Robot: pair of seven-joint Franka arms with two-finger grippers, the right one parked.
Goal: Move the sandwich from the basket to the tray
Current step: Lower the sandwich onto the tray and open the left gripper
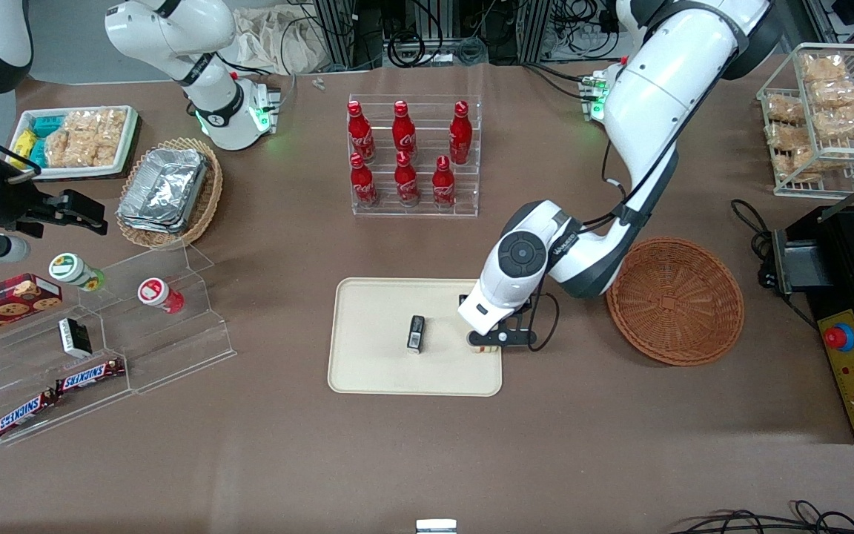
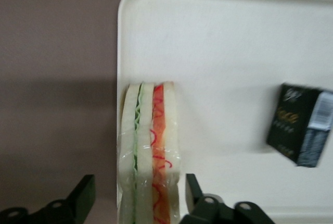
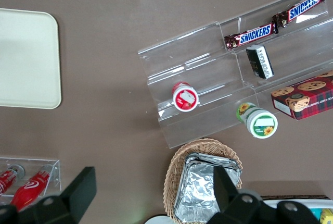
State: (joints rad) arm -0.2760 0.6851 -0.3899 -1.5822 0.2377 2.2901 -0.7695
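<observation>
Sandwich (image 2: 150, 153) stands on edge at the tray's (image 2: 223, 41) rim, between the end effector's (image 2: 140, 203) wide-spread fingers, neither clearly touching it. Soft, light and wrapped in slick film, it probably wants a gentle squeeze across the bread faces. The basket (image 1: 675, 300) sits empty nearby.

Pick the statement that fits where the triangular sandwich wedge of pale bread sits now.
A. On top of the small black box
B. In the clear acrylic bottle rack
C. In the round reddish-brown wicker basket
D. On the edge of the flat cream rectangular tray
D: the sandwich stands on the cream tray at its rim, between the open fingers of the gripper; the reddish-brown basket holds nothing.
</observation>
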